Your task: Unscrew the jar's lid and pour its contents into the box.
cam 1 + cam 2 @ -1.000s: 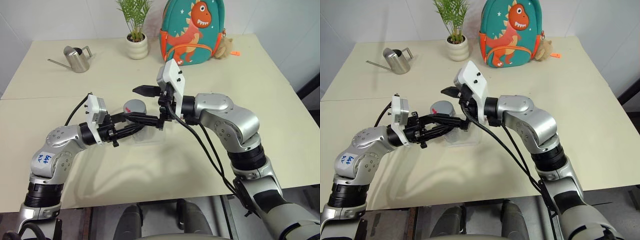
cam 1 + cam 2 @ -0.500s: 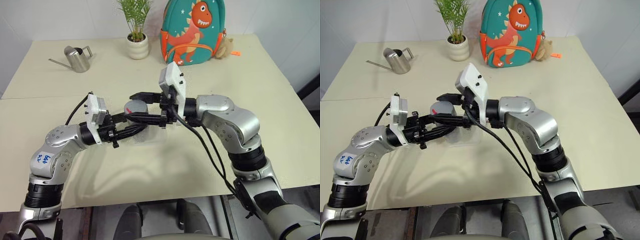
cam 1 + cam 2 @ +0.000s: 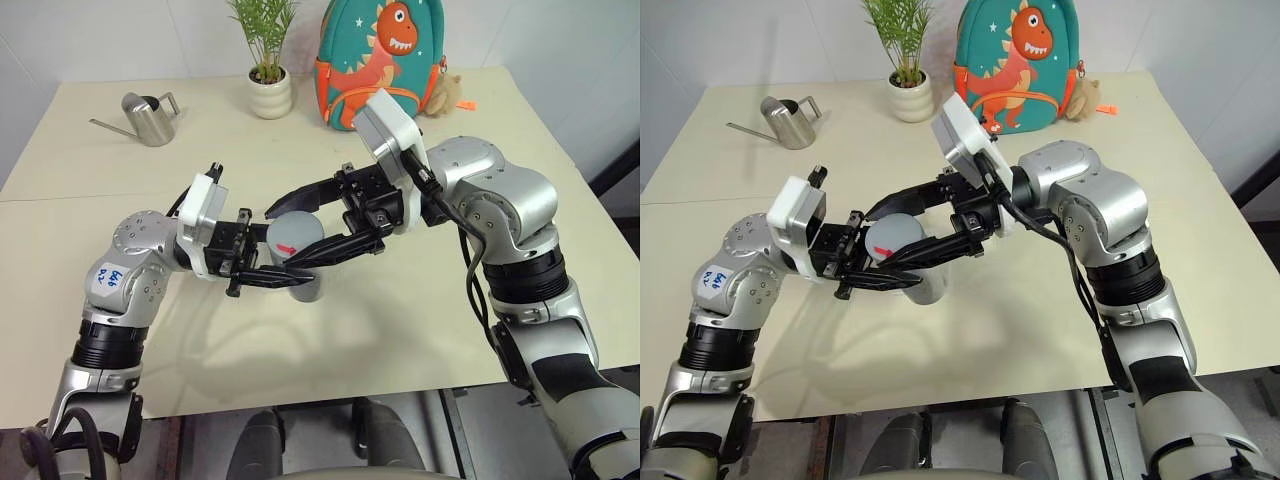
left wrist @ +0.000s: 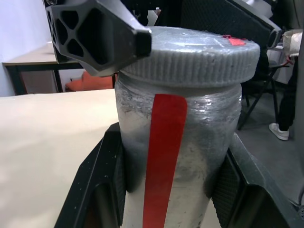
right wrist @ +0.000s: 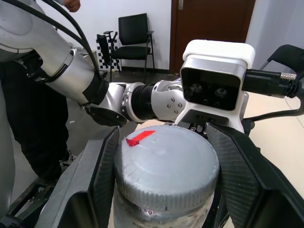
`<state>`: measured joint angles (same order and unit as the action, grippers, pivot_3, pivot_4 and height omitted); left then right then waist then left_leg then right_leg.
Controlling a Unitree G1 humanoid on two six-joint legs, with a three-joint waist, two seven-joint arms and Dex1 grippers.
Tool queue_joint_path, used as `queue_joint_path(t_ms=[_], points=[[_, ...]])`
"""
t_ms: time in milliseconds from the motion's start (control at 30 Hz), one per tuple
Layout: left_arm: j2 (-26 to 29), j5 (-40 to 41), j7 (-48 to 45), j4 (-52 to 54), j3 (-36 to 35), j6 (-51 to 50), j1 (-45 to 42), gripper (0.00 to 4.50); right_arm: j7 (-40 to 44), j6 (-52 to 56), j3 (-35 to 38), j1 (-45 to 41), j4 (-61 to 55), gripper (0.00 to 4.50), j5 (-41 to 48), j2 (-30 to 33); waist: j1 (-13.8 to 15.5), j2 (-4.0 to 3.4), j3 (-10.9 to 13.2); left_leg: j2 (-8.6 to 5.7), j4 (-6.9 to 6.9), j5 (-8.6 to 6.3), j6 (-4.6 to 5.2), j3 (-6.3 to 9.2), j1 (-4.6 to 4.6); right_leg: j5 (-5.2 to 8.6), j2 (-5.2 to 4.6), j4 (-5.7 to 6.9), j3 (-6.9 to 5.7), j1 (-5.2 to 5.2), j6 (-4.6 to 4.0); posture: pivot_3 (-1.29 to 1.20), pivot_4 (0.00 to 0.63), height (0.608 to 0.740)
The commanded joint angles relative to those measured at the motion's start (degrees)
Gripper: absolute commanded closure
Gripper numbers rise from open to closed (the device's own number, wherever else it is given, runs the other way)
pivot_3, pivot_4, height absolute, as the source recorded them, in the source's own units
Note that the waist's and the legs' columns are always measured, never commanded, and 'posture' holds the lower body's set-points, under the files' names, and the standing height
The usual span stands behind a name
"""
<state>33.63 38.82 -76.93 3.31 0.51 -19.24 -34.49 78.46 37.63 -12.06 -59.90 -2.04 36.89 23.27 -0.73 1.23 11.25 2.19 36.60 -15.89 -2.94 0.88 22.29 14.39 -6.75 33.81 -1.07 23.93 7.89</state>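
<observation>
Left eye view: above the beige table (image 3: 520,240), the left gripper (image 3: 285,280) clamps the silvery, red-banded jar (image 3: 298,262) by its body, holding it upright, while the right gripper (image 3: 300,230) is opening its fingers around the jar's grey lid (image 5: 166,164).

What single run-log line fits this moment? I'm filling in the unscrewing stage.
stage: unscrewing | left gripper: shut on jar body, lifted | right gripper: opening around lid | lid: on jar | box: unseen
</observation>
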Motion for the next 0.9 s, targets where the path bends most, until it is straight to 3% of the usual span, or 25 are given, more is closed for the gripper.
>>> queue_joint_path(t_ms=[33, 133, 400, 600, 900], points=[[0.36, -2.87, 1.75, -2.38, -1.52, 2.18, -1.02, 2.62, -0.83, 0.07, 2.69, -1.15, -2.02, 0.91, 2.18, -0.74, -0.01, 0.00, 0.00, 0.00, 0.00, 0.00, 0.00, 0.00, -0.01, 0.00, 0.00, 0.01, 0.00, 0.00, 0.00, 0.00, 0.150, 0.740], [0.69, -4.63, 3.37, -3.97, -2.31, 3.44, -1.09, 2.62, -4.61, -1.37, 4.12, -1.09, -2.21, 0.03, 0.14, -0.63, -0.01, 0.00, 0.00, 0.00, 0.01, 0.00, 0.00, 0.00, -0.01, 0.00, 0.01, 0.04, 0.01, 0.00, 0.00, 0.00, 0.150, 0.740], [1.03, -6.00, 6.00, -4.49, -3.35, 3.15, -0.23, 2.62, -14.18, -2.78, 3.26, 1.83, -5.13, 0.03, -6.33, 0.99, 0.47, 0.00, 0.00, 0.00, 0.03, -0.01, -0.03, -0.02, 0.02, 0.00, 0.00, 0.00, 0.00, 0.02, 0.00, 0.00, 0.150, 0.740], [-0.23, -5.91, 6.83, -3.93, -1.99, 2.05, -1.06, 2.62, -20.67, -2.50, 1.64, 4.28, -6.66, 0.03, -8.22, -3.21, 0.38, 0.00, 0.00, 0.01, 0.03, -0.01, -0.03, -0.03, 0.01, 0.00, 0.02, 0.05, 0.02, 0.04, 0.00, 0.00, 0.150, 0.740], [-1.01, -5.95, 6.62, -4.14, -1.66, 1.66, -1.85, 2.62, -22.64, -4.19, 1.07, 4.53, -3.56, 0.03, -10.16, -6.38, 0.46, 0.00, 0.00, 0.02, 0.10, -0.01, -0.03, -0.03, 0.02, 0.00, 0.02, 0.08, 0.03, 0.04, 0.00, 0.00, 0.150, 0.740]])
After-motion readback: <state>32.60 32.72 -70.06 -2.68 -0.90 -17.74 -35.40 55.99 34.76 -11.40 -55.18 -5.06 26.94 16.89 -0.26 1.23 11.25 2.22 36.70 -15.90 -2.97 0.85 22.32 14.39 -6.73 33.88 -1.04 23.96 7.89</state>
